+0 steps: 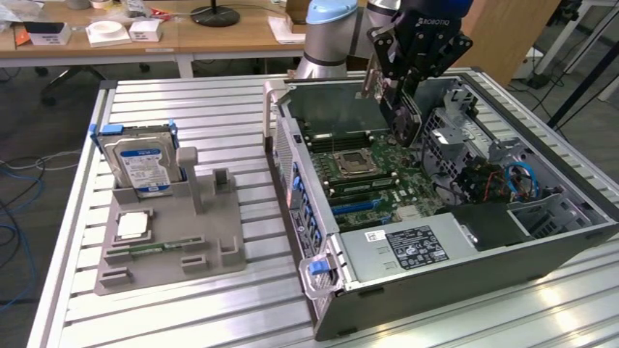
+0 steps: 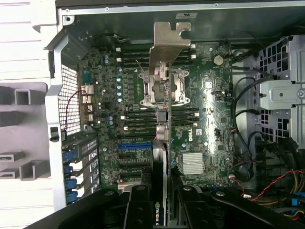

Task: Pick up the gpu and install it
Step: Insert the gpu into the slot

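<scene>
Desks (image 1: 232, 32) stand behind a slatted table (image 1: 193, 101). At the exterior view's left, a tray (image 1: 208, 232) holds a drive (image 1: 140, 163). At its right, the tool (image 1: 396, 93) is clamped on the gpu (image 1: 404, 119), held over the open case (image 1: 387, 304).

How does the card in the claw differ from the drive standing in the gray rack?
The gpu hangs in the claw over the computer case; the hard drive sits in the gray rack, on the exterior view's left. The gpu is a thin card with a silver bracket; the hard drive is boxy with a blue-white label. Both stand on edge.
</scene>
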You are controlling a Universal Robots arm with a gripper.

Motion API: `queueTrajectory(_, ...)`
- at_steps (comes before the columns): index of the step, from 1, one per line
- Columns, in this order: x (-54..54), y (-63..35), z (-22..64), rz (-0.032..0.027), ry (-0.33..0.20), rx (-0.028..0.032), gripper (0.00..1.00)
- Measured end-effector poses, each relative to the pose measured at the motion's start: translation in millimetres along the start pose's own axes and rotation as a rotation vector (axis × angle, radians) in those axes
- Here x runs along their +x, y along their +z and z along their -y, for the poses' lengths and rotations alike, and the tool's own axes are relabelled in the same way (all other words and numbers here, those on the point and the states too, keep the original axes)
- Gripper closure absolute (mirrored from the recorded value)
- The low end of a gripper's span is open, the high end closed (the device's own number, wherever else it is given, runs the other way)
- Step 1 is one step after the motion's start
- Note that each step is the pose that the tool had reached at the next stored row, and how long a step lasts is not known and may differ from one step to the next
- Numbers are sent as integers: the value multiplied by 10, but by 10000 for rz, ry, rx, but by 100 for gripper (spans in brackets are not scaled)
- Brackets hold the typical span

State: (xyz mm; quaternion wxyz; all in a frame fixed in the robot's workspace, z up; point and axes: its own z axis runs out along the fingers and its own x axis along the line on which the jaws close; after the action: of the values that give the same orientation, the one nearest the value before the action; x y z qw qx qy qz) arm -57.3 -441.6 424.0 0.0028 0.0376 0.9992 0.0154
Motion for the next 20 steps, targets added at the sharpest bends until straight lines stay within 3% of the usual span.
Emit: queueTrajectory(20, 0, 1, 0, -9, -296, -1, 74)
